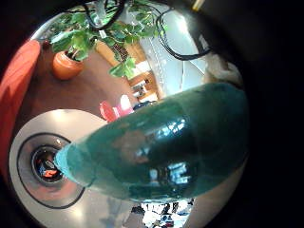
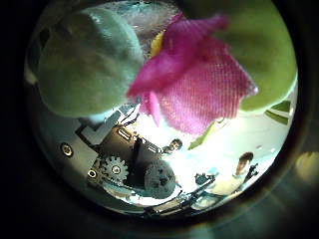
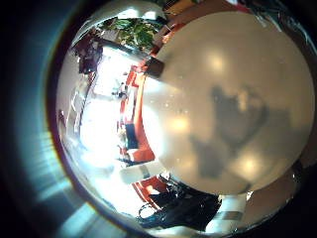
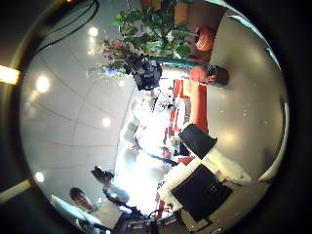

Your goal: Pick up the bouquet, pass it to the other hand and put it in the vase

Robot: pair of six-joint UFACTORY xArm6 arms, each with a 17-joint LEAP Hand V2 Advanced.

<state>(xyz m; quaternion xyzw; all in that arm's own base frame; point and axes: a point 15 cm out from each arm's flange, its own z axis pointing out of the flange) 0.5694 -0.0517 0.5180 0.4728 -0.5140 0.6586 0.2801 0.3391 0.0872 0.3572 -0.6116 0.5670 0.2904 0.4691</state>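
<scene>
The bouquet (image 2: 189,75) sits tight against the left hand's palm, blossom and leaves filling that view. It is lifted above the table (image 1: 43,128), and the left hand (image 4: 148,70) seems clenched round its stem. The right hand (image 4: 207,187) is well apart over the table; I cannot tell how its fingers stand. The bouquet is likely light, soft and crushable, so take it by the stem, not the petals.
</scene>
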